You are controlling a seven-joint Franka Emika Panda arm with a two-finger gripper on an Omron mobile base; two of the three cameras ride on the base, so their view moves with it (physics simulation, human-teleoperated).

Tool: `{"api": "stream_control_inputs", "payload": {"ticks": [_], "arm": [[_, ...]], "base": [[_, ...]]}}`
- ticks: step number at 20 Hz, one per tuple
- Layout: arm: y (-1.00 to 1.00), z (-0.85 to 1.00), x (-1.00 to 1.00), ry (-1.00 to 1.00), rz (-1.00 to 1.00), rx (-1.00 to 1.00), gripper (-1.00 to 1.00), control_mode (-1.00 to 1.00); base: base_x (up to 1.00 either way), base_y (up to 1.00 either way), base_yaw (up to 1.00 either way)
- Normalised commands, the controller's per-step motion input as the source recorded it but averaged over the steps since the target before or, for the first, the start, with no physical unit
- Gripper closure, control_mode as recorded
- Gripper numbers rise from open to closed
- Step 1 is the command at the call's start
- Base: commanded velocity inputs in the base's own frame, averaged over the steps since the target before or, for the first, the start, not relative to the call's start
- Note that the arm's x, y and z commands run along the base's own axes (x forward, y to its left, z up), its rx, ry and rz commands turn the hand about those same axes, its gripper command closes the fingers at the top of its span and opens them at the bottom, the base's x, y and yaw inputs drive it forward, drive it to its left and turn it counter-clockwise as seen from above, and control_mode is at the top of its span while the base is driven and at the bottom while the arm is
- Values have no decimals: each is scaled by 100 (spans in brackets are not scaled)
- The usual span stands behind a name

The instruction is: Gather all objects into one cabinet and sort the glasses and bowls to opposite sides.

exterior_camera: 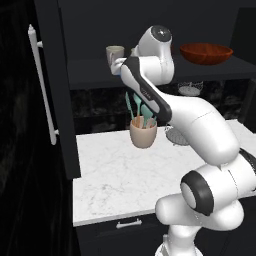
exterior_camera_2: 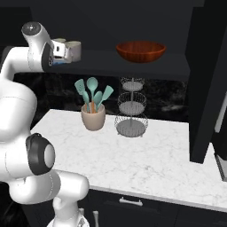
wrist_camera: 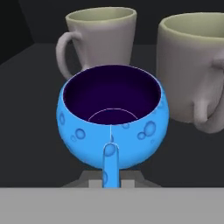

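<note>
Blue mug (wrist_camera: 112, 124) sits clamped by its handle in your pincer (wrist_camera: 111, 181), just before the two cups (wrist_camera: 99, 41) on the cabinet shelf (exterior_camera: 95, 70). Red-brown bowl (exterior_camera_2: 141, 51) lies far along that shelf. Remaining, in my judgement: set the mug beside the two cups.

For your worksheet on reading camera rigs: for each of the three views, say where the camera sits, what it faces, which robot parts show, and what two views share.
Left base view: behind the arm on its left, facing the open cabinet and counter.
Right base view: behind on its right, facing the same shelf; arm at left.
Hand view: on the hand, facing the blue mug, held in the shut end effector, and two cups behind it.
Shared: both base views show the red-brown bowl and utensil pot.
</note>
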Motion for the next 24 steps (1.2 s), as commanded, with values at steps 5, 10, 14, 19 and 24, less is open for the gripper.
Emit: {"api": "stream_control_inputs", "payload": {"ticks": [5,10,14,19,24], "arm": [[7,-4,20,0,0,0,100,-100],[9,0,33,0,0,0,-100,-100],[1,0,12,0,0,0,-100,-100],[-5,0,-42,0,-5,0,-100,-100],[-29,0,-98,-3,-8,0,-100,-100]], "base": [[0,0,0],[0,0,0],[0,0,0],[0,0,0],[0,0,0]]}}
